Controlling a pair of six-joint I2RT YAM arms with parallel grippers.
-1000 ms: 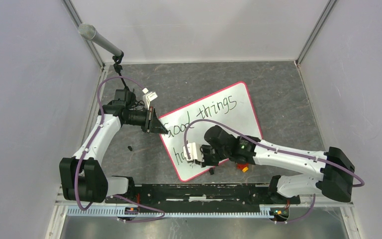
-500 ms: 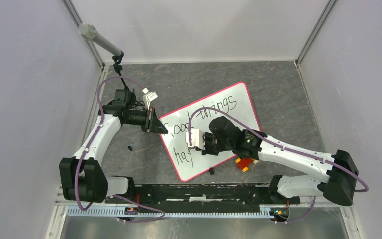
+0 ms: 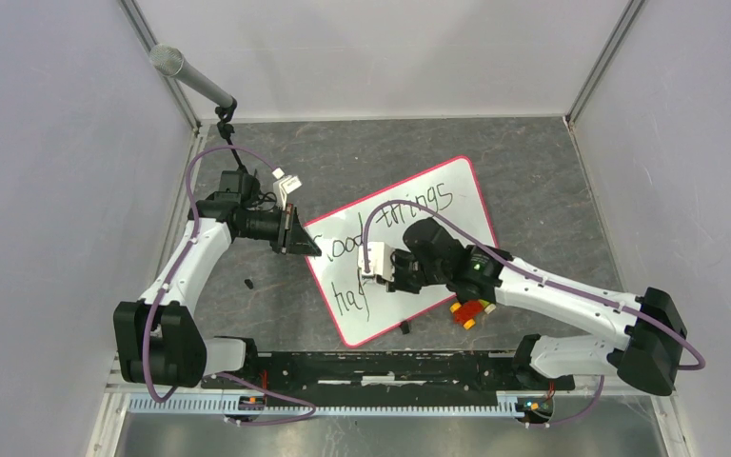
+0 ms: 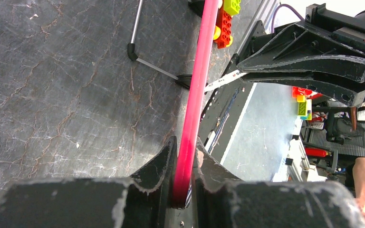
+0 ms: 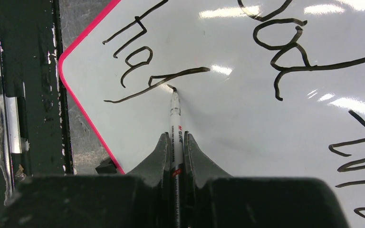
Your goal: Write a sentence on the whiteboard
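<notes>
White rounded-corner whiteboard with thin red-pink rim (image 3: 471, 224) sits diagonal on the dark mottled table (image 3: 533, 171). Left gripper (image 4: 185, 147) is clamped on its rim. Right gripper (image 5: 175, 137) is closed on a slim white-barrelled black marker (image 5: 175, 111), tip touching the glossy surface at line two of the black cursive sentence (image 5: 138, 61). Blank space runs along the board's long axis, back toward the right arm.

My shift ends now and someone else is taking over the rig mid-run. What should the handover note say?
Left gripper: shut on the whiteboard, fingers clamping its red rim.
Right gripper: shut on the marker, tip touching the board.
Done: of the sentence, "Good things" is on the top line; below it are "ha" and part of the next letter.
Left: finish the second line.
</notes>
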